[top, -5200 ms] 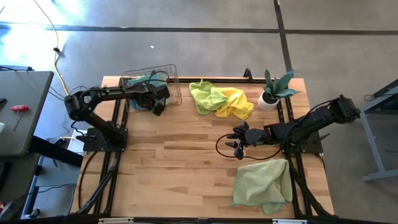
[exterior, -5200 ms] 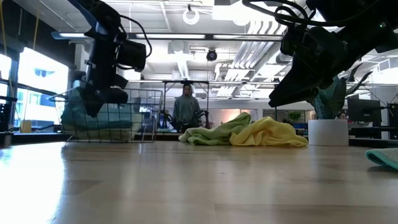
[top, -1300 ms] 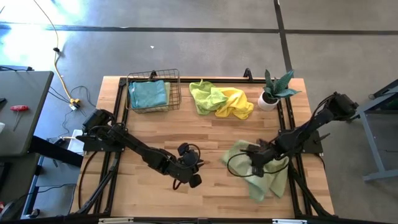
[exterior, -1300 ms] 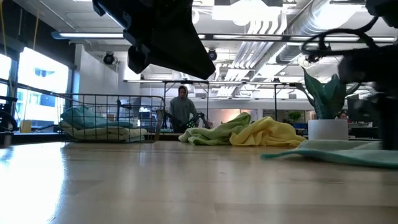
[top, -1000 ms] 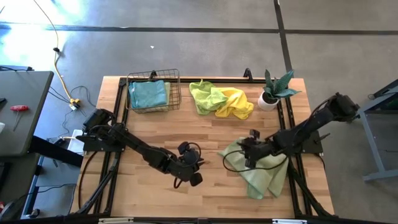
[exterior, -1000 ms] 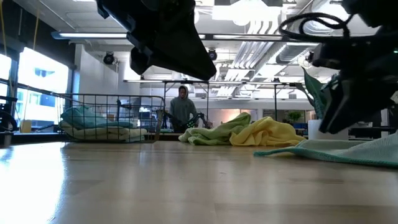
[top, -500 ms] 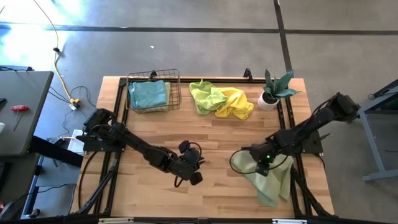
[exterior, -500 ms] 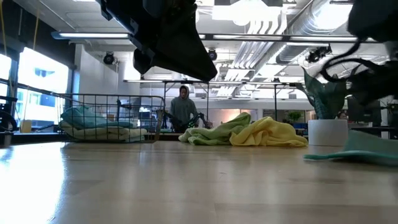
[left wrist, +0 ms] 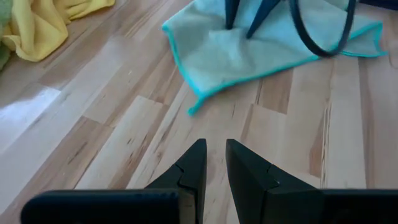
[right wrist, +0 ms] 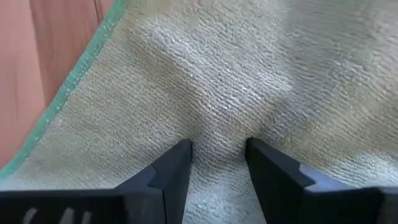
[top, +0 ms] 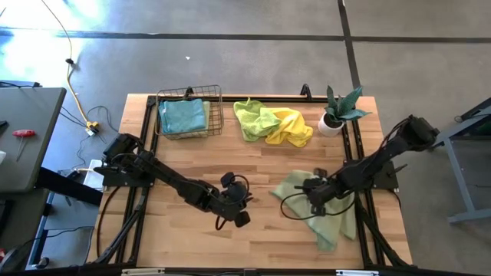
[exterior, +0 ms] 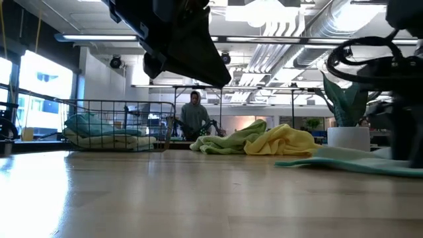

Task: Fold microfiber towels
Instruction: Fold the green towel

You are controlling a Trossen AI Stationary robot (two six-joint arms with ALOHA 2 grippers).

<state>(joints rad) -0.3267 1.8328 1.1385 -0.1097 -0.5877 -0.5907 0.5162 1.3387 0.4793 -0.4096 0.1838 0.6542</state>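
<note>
A pale sage green microfiber towel [top: 330,215] lies rumpled on the table's right near part; the low view shows it flat on the wood [exterior: 344,162]. My right gripper [top: 314,198] stands on its far left part, its fingers parted. My left gripper [top: 239,218] hovers over the table's middle near part, left of that towel [left wrist: 249,50], its fingers [left wrist: 214,155] a narrow gap apart with nothing between. A lime green and a yellow towel [top: 272,124] lie heaped at the far middle. A blue towel [top: 182,116] rests in the wire basket. My right gripper [right wrist: 217,155] has a small pucker of the sage towel [right wrist: 217,140] between its two parted fingers, some way in from the green-hemmed edge [right wrist: 68,93]. The fingers come from above, pointing steeply down. The towel lies on the table, and creases run by the fingertips.
A wire basket [top: 216,115] stands at the far left and a potted plant [top: 337,113] at the far right. A cable loop [top: 295,207] hangs by my right gripper. Bare wood lies between the two grippers and along the near left.
My right gripper has tipped more steeply down and dragged the sage towel along the table, back and forth, leaving it a little further toward the left and far edges. The towel has changed outline, its near corner trailing toward the near edge.
</note>
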